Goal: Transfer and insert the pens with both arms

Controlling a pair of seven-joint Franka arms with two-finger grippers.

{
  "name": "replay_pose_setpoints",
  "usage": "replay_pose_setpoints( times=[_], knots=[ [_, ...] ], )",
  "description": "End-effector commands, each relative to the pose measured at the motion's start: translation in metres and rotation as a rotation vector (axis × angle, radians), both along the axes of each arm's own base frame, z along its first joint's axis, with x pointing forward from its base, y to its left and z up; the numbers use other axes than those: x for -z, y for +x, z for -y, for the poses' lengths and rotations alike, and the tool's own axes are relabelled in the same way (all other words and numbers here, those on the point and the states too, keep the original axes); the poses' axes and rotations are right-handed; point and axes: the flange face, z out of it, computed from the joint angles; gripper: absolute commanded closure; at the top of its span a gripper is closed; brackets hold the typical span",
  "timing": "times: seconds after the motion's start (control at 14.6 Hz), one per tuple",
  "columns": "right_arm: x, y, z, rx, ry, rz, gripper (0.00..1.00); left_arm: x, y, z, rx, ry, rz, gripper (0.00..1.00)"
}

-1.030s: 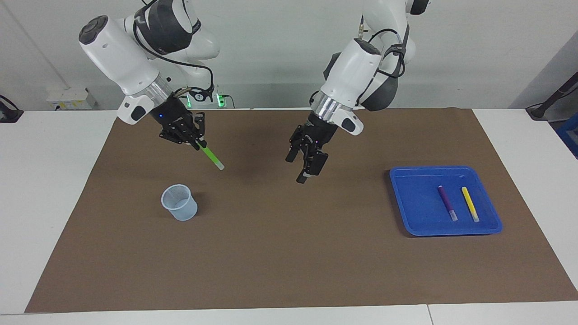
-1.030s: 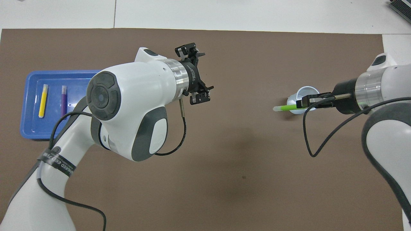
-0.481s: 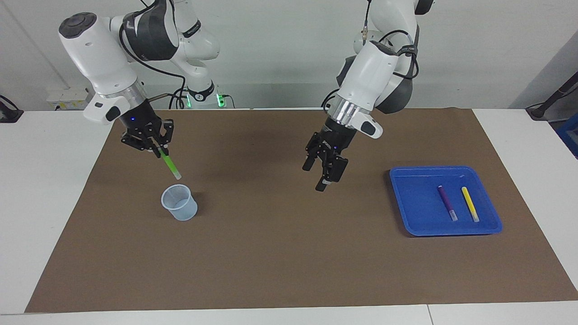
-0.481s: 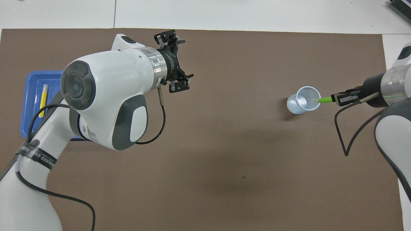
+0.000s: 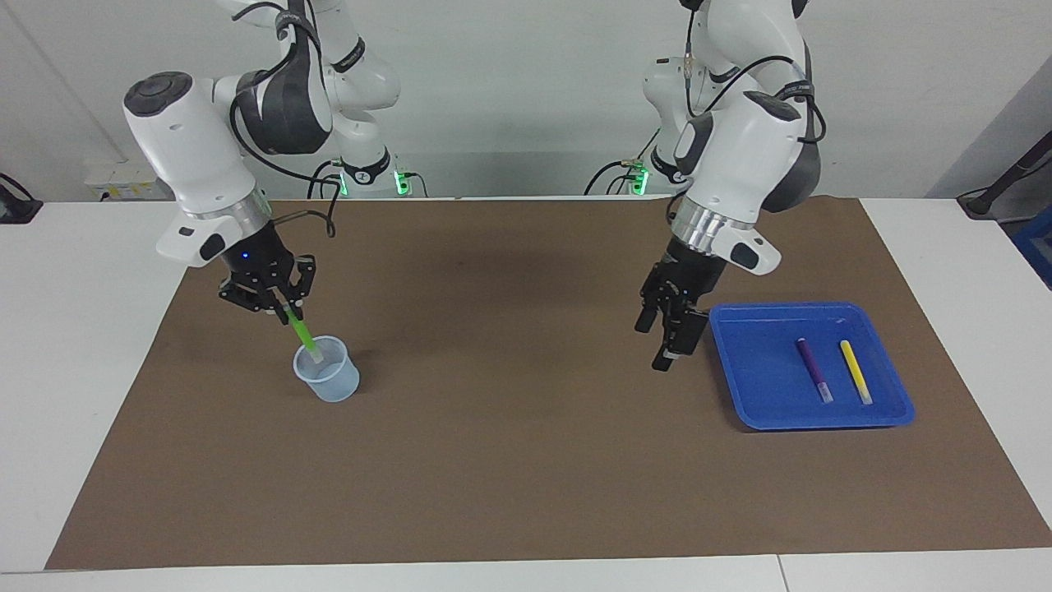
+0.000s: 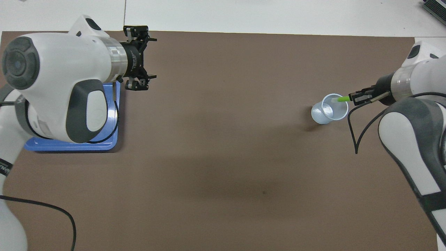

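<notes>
Since the earlier frame the right gripper point(image 5: 288, 312) has come down with the green pen point(image 5: 303, 334), whose whitish tip now dips into the cup point(image 5: 327, 380); its fingers pinch the pen's upper end. The left gripper point(image 5: 667, 339) has swung to the edge of the blue tray point(image 5: 756, 395), jaws spread and empty. The purple pen point(image 5: 814, 369) and yellow pen point(image 5: 855, 372) lie in the tray.

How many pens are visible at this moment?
3. The green pen is in the right gripper, tip inside the cup. The purple pen and yellow pen lie in the blue tray.
</notes>
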Motion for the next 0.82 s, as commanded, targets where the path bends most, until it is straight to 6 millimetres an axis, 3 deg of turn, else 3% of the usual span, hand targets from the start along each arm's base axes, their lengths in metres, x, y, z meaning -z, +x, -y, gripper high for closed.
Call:
replay_pose_setpoints(
  times=[0.0,0.14,0.27,0.62,0.69,0.76],
  knots=[
    [0.002,0.001,0.005,-0.015,-0.032,-0.002,1.0,-0.003,0.0,-0.066,0.316,0.178,0.009,0.0],
    [0.012,-0.003,0.008,-0.01,-0.033,-0.022,1.0,-0.001,0.002,-0.117,0.55,0.277,0.023,0.0],
    [0.023,-0.005,0.012,-0.009,-0.035,-0.039,1.0,0.004,0.002,-0.143,0.649,0.315,0.027,0.0],
    [0.047,-0.004,0.02,0.004,-0.046,-0.045,1.0,0.015,0.003,-0.17,0.868,0.474,0.011,0.0],
    [0.055,-0.003,0.021,0.008,-0.046,-0.039,0.87,0.015,0.002,-0.172,0.894,0.482,0.013,0.0],
    [0.061,-0.004,0.021,0.012,-0.046,-0.034,0.82,0.017,0.002,-0.18,0.929,0.51,0.006,0.0]
  ],
)
